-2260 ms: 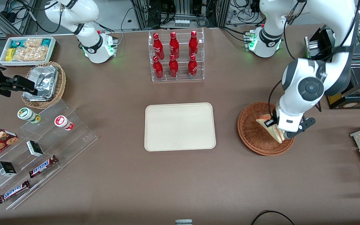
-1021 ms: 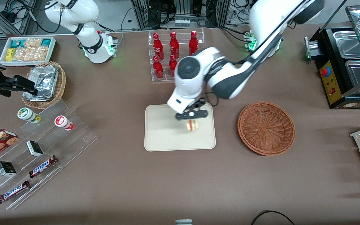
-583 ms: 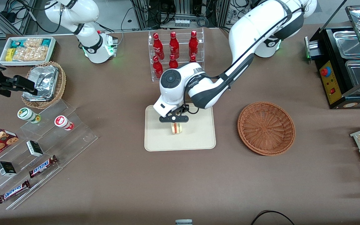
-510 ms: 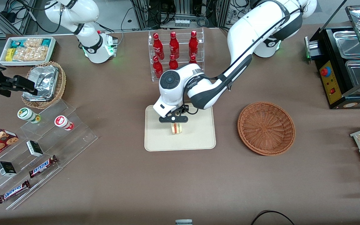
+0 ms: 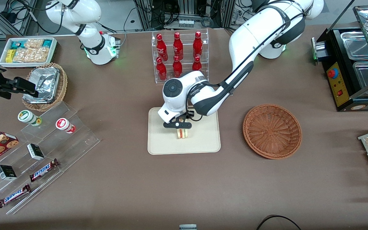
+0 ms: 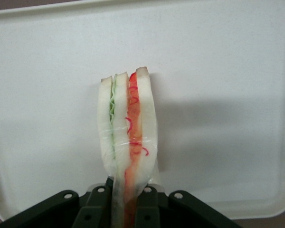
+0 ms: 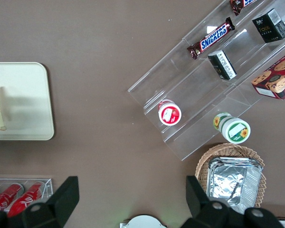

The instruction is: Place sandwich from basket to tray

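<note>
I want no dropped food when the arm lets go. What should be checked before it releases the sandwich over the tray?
1. Sandwich gripped between the gripper fingers: ok.
2. Sandwich over the tray, inside the rim: ok.
3. Sandwich touching the tray surface: cannot tell.
4. Sandwich on edge, could tip once released: not ok.
5. Bare tray around the landing spot: ok.
6. Basket no longer holding the sandwich: ok.

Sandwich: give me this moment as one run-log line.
phase: placing | gripper: shut on sandwich, over tray | sandwich: cut edge up, low at tray | basket: empty
</note>
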Controlling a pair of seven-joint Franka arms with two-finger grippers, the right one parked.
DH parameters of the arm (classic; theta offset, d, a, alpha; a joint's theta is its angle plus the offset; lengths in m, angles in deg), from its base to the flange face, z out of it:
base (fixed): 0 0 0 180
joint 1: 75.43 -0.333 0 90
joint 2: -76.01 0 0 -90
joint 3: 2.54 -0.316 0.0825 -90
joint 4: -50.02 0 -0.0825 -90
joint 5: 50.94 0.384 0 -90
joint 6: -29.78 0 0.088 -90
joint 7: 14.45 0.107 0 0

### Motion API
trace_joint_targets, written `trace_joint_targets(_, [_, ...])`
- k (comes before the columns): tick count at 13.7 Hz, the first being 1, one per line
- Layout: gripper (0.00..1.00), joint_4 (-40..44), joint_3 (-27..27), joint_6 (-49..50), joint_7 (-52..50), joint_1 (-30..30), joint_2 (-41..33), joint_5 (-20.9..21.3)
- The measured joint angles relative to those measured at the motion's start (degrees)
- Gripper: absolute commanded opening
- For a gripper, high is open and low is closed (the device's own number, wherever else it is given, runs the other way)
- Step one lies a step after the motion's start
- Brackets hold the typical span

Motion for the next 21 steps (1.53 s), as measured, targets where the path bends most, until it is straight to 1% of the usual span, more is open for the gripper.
trace_joint_targets(2, [0.0, 0.0, 0.0, 0.0, 0.0, 0.0, 0.4, 0.4])
trace_joint_targets(3, [0.3, 0.0, 0.0, 0.0, 0.0, 0.0, 0.5, 0.4])
trace_joint_targets(4, [0.74, 0.1, 0.0, 0.0, 0.0, 0.0, 0.5, 0.4])
trace_joint_targets(5, [0.98, 0.1, 0.0, 0.0, 0.0, 0.0, 0.5, 0.4])
trace_joint_targets(11, [0.99, 1.2, 0.0, 0.4, -0.2, -0.1, 0.1, 0.2])
trace_joint_targets(13, [0.99, 2.3, -0.1, 3.6, -0.3, -0.7, -2.0, -1.0])
trace_joint_targets(15, [0.99, 2.9, -0.1, 7.8, -0.3, -2.5, -6.2, -4.0])
trace_joint_targets(17, [0.99, 2.9, -0.1, 12.6, -0.3, -5.4, -11.8, -5.4])
trace_joint_targets(20, [0.99, 1.9, -0.2, 19.4, 0.1, -11.2, -20.5, -9.4])
trace_joint_targets(21, [0.99, 1.3, -0.2, 21.6, 0.3, -13.1, -23.1, -10.0])
